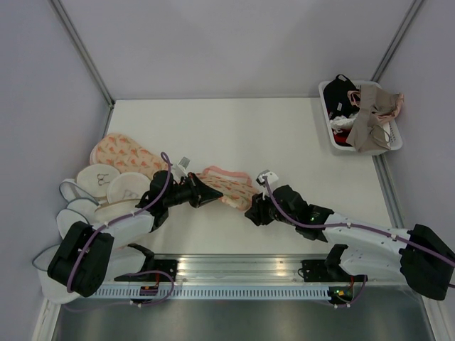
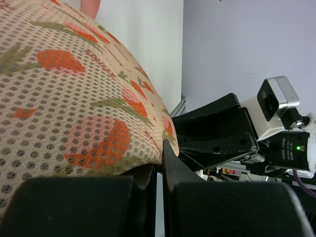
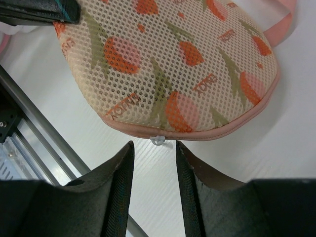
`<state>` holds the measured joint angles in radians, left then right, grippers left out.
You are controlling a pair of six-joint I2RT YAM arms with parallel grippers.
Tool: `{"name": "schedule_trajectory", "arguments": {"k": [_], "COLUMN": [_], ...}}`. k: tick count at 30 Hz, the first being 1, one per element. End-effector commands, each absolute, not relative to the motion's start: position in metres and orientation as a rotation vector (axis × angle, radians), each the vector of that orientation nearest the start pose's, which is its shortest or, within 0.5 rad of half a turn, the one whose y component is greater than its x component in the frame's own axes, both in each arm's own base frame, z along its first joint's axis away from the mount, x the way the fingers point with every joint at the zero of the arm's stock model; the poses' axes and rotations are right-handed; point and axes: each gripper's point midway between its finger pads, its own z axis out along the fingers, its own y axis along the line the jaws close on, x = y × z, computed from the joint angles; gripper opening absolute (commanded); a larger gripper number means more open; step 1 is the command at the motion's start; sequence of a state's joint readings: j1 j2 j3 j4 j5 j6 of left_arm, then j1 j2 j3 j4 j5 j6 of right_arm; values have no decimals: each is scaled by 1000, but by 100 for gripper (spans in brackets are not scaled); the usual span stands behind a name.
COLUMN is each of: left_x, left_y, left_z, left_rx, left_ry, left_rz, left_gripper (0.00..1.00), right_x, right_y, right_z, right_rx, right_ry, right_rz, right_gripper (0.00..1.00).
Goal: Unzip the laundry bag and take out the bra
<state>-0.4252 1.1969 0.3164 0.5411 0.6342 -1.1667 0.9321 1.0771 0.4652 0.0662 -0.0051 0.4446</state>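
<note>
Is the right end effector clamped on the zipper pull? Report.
No: the right end effector stands open, its fingertips short of the zipper pull on the laundry bag.

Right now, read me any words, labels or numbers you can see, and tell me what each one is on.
"ENJOY": apparently what the red lettering repeated across the laundry bag says, upside down in the right wrist view.
Red lettering on the same bag in the left wrist view: too blurred to read.
White fine print on the black camera unit in the left wrist view: too small to read.
Top view: nothing legible.
</note>
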Motion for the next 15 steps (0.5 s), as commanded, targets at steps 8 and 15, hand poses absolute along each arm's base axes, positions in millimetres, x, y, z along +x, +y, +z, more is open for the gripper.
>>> {"name": "schedule_trajectory", "arguments": {"k": [8, 15], "left_x": [219, 216], "left_y": [-256, -255], "left_z": [160, 161], "left_rx": [-203, -191], "left_ry": [2099, 2097], "left_rz": [-1688, -1691], "left_gripper": [2, 2], "right_x": [184, 192], "right_y": [281, 284], "right_z": [102, 104], "right_rx": [-534, -519], "right_ry": [2138, 2123], "right_rz": [820, 798], "right_gripper": [35, 32]}}
